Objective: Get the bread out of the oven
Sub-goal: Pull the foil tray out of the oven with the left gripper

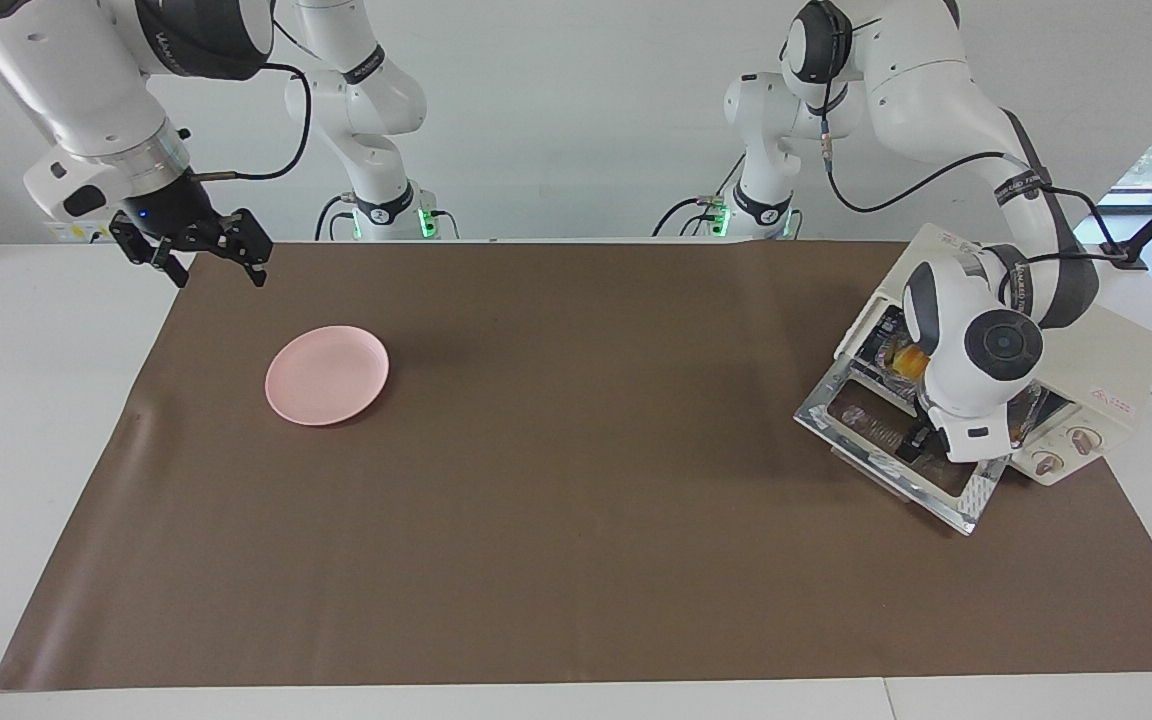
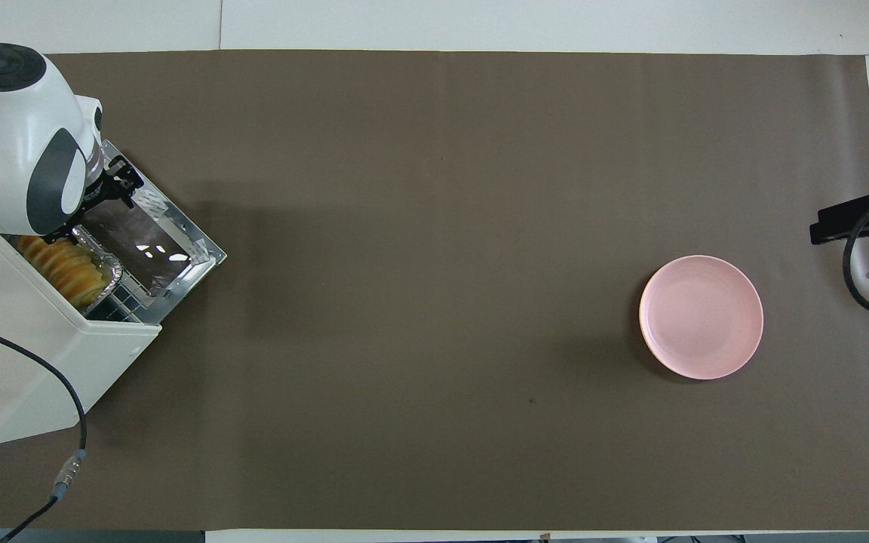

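Bread, likely soft and crumbly, sits in the open oven; left gripper and idle right gripper, fingers wide, empty; broadside mid-loaf grasp advised.

Bread half under left wrist; left claw mostly hidden.

Left arm: I moved my hand slightly down, my left gripper spread open.
Right arm: I waited raised, my right gripper open.
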### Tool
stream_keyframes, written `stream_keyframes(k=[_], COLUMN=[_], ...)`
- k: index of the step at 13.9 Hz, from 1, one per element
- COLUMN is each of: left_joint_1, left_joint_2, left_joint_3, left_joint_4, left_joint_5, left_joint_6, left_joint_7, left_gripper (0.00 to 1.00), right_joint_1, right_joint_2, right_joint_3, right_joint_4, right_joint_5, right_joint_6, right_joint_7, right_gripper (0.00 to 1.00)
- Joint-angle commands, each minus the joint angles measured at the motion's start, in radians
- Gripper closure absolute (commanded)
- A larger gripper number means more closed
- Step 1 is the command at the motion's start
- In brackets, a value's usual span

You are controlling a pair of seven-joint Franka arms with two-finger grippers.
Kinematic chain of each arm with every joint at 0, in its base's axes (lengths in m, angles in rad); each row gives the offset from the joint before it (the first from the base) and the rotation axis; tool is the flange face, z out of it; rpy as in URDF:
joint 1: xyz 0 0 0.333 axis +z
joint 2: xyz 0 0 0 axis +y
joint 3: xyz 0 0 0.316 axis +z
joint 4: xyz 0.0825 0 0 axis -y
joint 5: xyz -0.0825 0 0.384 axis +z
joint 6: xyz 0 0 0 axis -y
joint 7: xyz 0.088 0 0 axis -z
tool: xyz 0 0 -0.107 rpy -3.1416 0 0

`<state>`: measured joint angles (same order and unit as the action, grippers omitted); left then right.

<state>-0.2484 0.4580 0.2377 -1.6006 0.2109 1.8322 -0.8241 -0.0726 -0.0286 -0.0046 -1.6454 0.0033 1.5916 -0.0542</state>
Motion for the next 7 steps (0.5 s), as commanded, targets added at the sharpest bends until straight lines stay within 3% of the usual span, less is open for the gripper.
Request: stream_keyframes(k=[1,7], left_joint_1=[0.000,0.006], left_joint_2=[-0.042,-0.042], left_joint_3=[-0.001,-0.001], left_joint_4=[-0.055,-0.055], left_joint_5=[0.024,0.025], left_joint_6=[0.022,0.025], left_joint_7=[-0.017,-0.009], left_gripper=[0.00,0.40], right_joint_1=[-0.016,-0.016], right_joint_2=[-0.017,-0.017], right_joint_3=[0.011,0.011], right_joint_4=[-0.016,-0.014], right_joint_5=[-0.016,-0.016], right_joint_6=[-0.009,-0.019], right_joint_7=[-0.022,-0.024], right_gripper=[0.00,0.00])
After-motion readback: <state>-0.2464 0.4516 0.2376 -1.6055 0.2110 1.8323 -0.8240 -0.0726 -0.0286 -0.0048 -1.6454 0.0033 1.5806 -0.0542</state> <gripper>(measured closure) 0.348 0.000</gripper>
